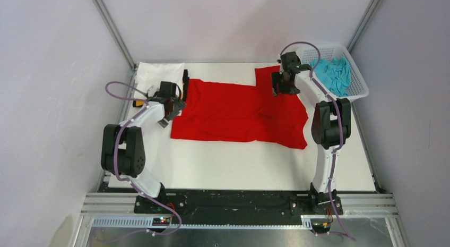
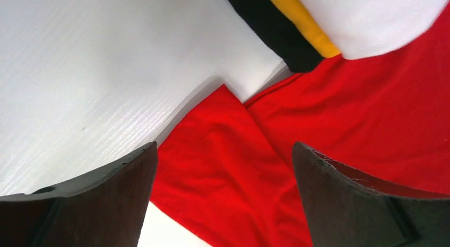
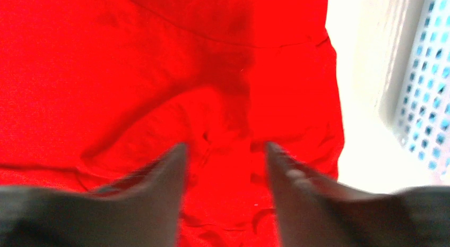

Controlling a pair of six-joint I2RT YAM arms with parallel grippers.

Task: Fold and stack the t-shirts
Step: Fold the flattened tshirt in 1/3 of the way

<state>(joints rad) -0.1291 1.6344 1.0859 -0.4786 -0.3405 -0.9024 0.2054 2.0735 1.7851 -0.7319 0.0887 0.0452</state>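
Observation:
The red t-shirt [image 1: 239, 111] lies spread flat across the table. My left gripper [image 1: 172, 110] hovers open over its left edge; the left wrist view shows red cloth [image 2: 233, 172] between the spread fingers, nothing gripped. My right gripper [image 1: 280, 87] is open above the shirt's far right sleeve, with red cloth [image 3: 223, 125] below its fingers. A folded pile at the back left holds a white shirt [image 1: 159, 74] over black [image 2: 276, 29] and yellow-orange [image 2: 305, 24] layers. A turquoise shirt [image 1: 333, 74] lies in the basket.
The white mesh basket [image 1: 356, 90] stands at the back right corner, close to the right arm; its wall shows in the right wrist view [image 3: 424, 98]. Bare white table [image 1: 239, 162] lies in front of the red shirt. Walls enclose the left, back and right.

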